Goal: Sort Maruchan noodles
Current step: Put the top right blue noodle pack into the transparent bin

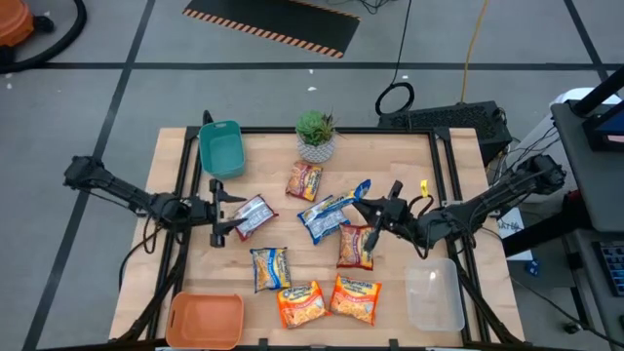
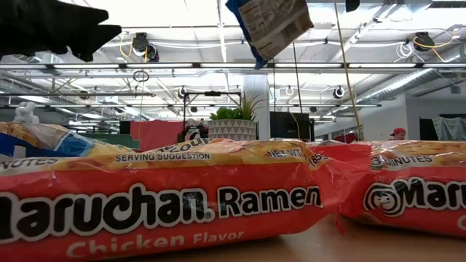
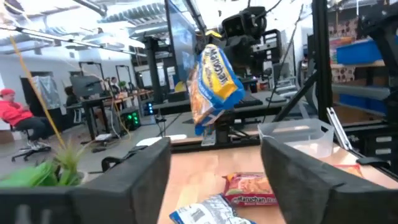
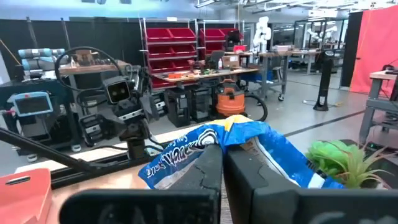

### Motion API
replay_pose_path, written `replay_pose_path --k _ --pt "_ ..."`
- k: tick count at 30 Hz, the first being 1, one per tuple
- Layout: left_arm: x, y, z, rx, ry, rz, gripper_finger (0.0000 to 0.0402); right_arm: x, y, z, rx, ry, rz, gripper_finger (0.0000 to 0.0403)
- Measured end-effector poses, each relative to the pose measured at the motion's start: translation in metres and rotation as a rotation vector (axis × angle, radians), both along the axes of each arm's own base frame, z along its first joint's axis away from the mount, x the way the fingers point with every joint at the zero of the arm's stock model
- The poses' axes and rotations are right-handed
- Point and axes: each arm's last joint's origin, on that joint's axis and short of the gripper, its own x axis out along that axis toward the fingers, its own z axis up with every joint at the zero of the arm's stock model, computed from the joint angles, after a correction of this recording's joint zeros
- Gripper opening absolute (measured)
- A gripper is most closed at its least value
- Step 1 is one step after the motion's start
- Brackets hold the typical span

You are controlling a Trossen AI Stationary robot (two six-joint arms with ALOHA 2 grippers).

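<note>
We see the right gripper (image 1: 366,208) clamped on a blue-and-yellow packet (image 1: 336,208), lifted clear of the wooden table (image 1: 409,161) near its centre; in the right wrist view the two fingers (image 4: 211,168) pinch the wrapper's edge. The left gripper (image 1: 234,216) stands released on the left side, its jaws apart well above a silver-red packet (image 1: 253,215) lying on the table. Five more packets lie loose: an orange one (image 1: 304,180) just near of the potted plant (image 1: 316,135), a dark red one (image 1: 356,245) under the right arm, a blue one (image 1: 269,268), and two orange chicken-flavour packets (image 1: 301,303) at the near edge. A teal bin (image 1: 220,148) sits far left, an orange bin (image 1: 204,319) near left, a clear bin (image 1: 434,293) near right.
</note>
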Motion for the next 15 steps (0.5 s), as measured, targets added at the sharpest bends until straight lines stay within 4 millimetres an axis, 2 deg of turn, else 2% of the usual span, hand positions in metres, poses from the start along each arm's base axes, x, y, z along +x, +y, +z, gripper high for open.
replay_pose_path --k 4,10,15 --pt "0.013 -0.008 0.011 0.06 0.028 -0.007 0.0283 0.003 0.003 0.0 -0.003 -0.011 0.004 0.0" --pt "0.042 -0.024 0.019 0.182 0.126 -0.02 0.0285 0.003 0.003 0.0 0.001 -0.008 0.009 0.0" --pt "0.07 -0.036 0.022 0.186 0.189 -0.026 0.0285 0.001 0.008 0.0 -0.004 -0.006 0.026 0.0"
